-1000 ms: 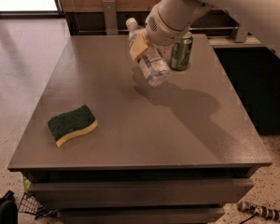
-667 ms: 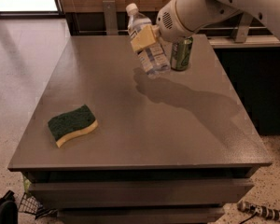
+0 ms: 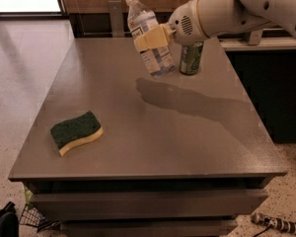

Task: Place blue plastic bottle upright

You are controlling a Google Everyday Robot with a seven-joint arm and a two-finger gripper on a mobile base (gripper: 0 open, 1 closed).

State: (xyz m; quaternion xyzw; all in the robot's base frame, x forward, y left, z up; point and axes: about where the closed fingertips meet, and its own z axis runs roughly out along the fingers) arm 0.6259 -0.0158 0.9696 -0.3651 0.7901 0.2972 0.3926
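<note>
Finding 1. The two-finger gripper, with tan fingers, is carried on a white robot arm that enters from the upper right. It stands above the far part of the flat grey square table.

Finding 2. The fingers are clamped across the blue plastic bottle, a small clear, faintly bluish container with a white screw cap and a pale label. The grip sits at mid-body, over the label.

Finding 3. The bottle is nearly upright but leans. The cap stands above and slightly left of the gripper, and the base sits below and slightly right of it. The base hangs clear of the table. A dark shadow lies on the surface just below the gripper and runs off to the right.

Finding 4. A short green metal drink can stands upright on the table just to the right of the gripper, beside the bottle's lower half and partly behind the arm's wrist.

Finding 5. A rectangular sponge, dark green on top with a yellow underside, lies flat on the table well below and to the left of the gripper, apart from everything else.
</note>
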